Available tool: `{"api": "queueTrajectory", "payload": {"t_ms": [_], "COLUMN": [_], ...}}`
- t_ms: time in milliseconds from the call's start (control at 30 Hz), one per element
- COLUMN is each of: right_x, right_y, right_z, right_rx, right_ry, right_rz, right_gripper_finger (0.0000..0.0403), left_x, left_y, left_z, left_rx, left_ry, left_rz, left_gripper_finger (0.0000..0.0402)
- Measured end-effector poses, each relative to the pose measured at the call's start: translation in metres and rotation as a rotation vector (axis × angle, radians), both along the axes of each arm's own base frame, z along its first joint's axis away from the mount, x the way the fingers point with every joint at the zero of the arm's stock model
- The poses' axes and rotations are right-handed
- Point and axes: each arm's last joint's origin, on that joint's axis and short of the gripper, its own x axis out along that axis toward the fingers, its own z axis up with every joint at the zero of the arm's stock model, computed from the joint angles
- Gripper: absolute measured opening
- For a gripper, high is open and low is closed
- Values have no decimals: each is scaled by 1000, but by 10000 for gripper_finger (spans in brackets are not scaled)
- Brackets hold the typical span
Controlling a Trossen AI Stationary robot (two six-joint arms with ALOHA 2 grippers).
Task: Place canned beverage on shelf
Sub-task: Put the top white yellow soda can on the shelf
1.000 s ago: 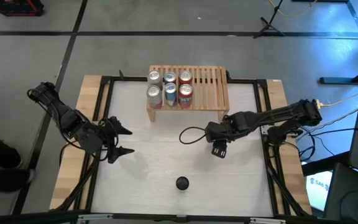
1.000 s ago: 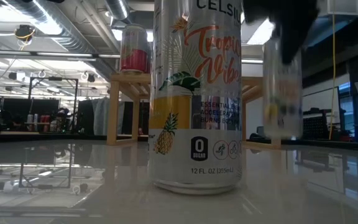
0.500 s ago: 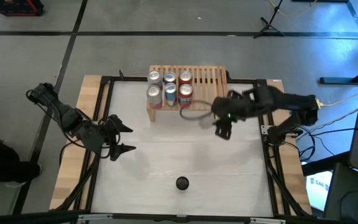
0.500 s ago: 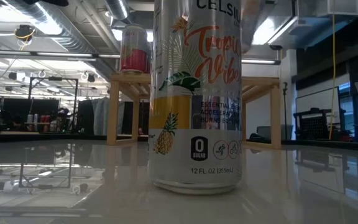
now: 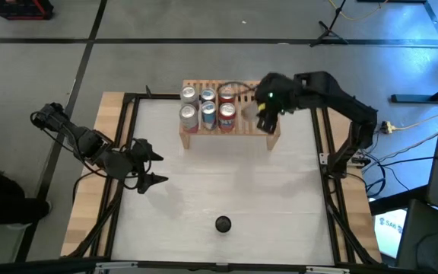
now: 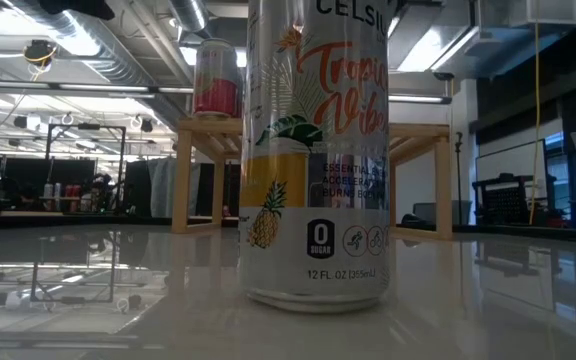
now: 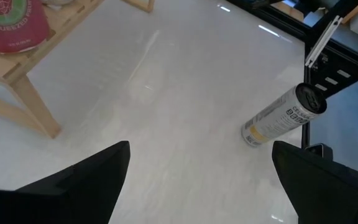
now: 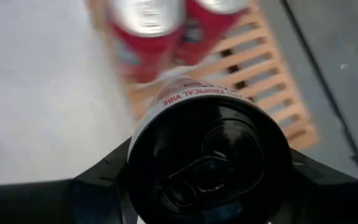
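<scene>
High view: the right gripper [image 5: 267, 114], fingers closed around a black-topped Tropical Vibe can [image 8: 209, 163], hovers over the shelf [image 5: 268, 127] beside six cans, needing lowering onto bare slats, while the open-fingered left gripper [image 5: 150, 164] waits far from the shelf.

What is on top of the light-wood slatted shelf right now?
Six upright cans stand in two rows on the left part of the low light-wood slatted shelf. The right pincer hangs over its right part, shut on a black-topped can; the slats beneath it are hidden.
</scene>
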Motion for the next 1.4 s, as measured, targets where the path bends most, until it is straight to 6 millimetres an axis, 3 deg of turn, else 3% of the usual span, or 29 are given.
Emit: {"api": "queueTrajectory", "payload": {"t_ms": [133,367,567,1300,1400], "right_x": [-5,8,20,24,25], "right_y": [-27,-61,-67,-84,-85], "right_z": [-2,-19,-25,-38,-37], "right_rx": [0,85,90,106,92], "right_ry": [27,50,26,86,86], "right_rz": [-26,-16,33,35,33], "right_gripper_finger": [230,230,230,230,252], "left_x": [0,0,0,0,0], "left_y": [0,1,1,1,1], "left_z": [0,0,0,0,0], "left_rx": [-1,15,23,35,35], "left_ry": [0,-9,-12,-13,-13], "left_rz": [2,20,23,29,29], "left_gripper_finger": [384,384,384,384,384]}}
